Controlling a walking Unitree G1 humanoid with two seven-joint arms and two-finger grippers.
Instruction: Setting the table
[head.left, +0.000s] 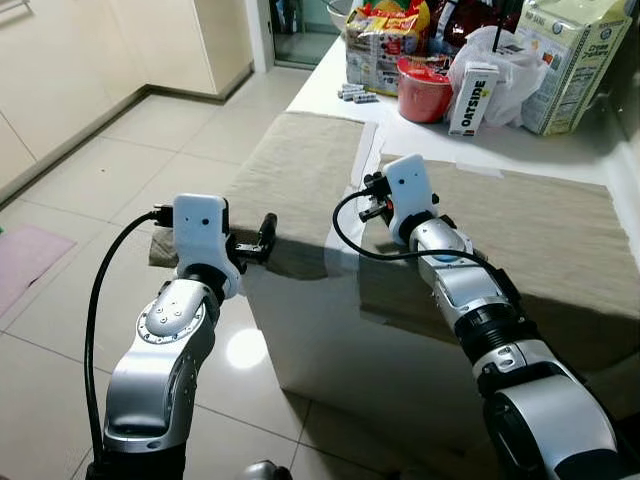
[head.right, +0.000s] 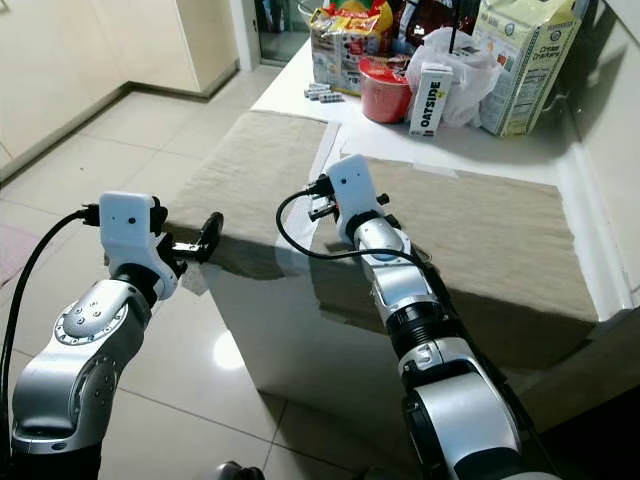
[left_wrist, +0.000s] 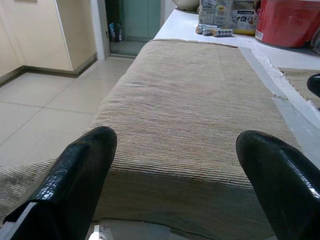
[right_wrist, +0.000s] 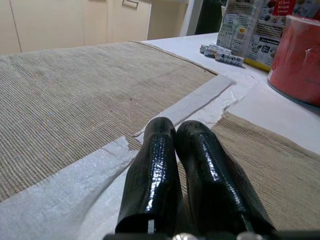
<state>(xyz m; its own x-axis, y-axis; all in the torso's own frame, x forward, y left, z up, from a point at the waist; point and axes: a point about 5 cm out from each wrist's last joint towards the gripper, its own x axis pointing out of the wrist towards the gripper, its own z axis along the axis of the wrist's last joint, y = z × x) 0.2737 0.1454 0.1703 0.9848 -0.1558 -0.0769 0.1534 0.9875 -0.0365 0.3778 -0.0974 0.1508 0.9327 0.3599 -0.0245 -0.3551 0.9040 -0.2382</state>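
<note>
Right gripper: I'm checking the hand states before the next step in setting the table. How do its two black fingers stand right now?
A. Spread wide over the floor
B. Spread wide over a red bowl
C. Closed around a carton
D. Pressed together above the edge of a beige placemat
D. In the right wrist view the right gripper has its two fingers side by side with no gap, just above the left edge of the right placemat, holding nothing.

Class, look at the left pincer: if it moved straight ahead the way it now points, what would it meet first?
Probably the near edge of the beige woven placemat: the open left pincer points along it. Depth is unclear, so it may pass just above the cloth.
</note>
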